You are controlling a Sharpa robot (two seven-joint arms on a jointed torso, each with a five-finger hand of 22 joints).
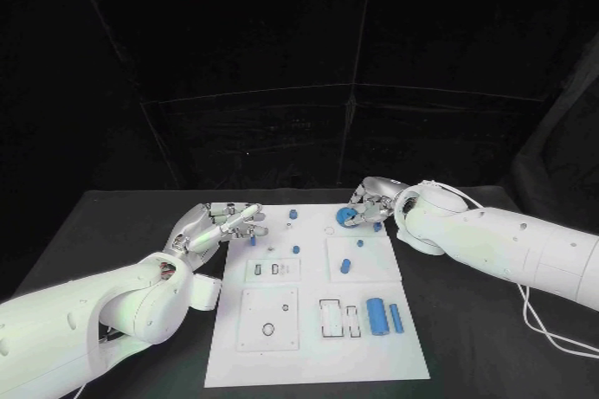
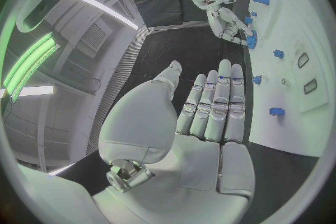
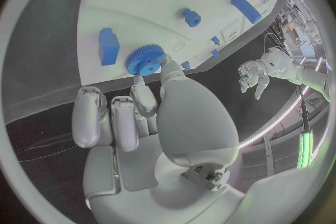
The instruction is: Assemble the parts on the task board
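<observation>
From overhead, the right hand [image 1: 370, 203] sits at the far edge of the white board [image 1: 312, 347] pinching a blue gear [image 1: 348, 215], while the left hand [image 1: 225, 224] hovers beside the board's left edge, fingers apart and holding nothing. At the left wrist, those fingers [image 2: 215, 106] lie straight and bare, the gear well beyond them. At the right wrist, the gear [image 3: 145, 59] stands face-on at the fingertips, over the board beside a blue block [image 3: 108, 46]; no writing is readable.
</observation>
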